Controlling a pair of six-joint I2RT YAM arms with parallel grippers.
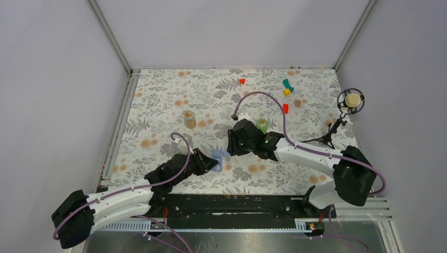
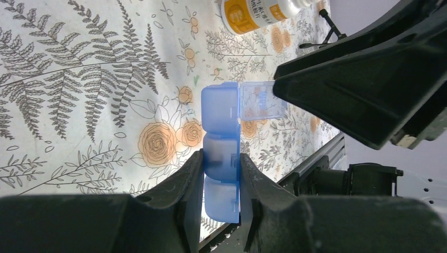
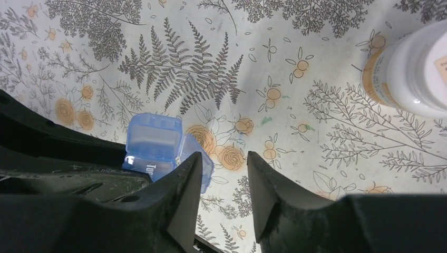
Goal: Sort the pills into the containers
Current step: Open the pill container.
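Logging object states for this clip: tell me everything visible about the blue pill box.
The pill box is translucent blue plastic, a short row of square compartments with rounded tops. It is held above the floral tablecloth near the table's front edge. The left gripper clamps its middle compartment from both sides. The lid of one end compartment is flipped open, sticking out sideways. The right gripper, open, hovers right beside that end; contact cannot be told.

Top cam sits high at the near edge, looking down on the whole table (image 1: pixel 158 95). The 2 wrist cams ride close, both catching the pill box (image 2: pixel 221 110) from different sides.
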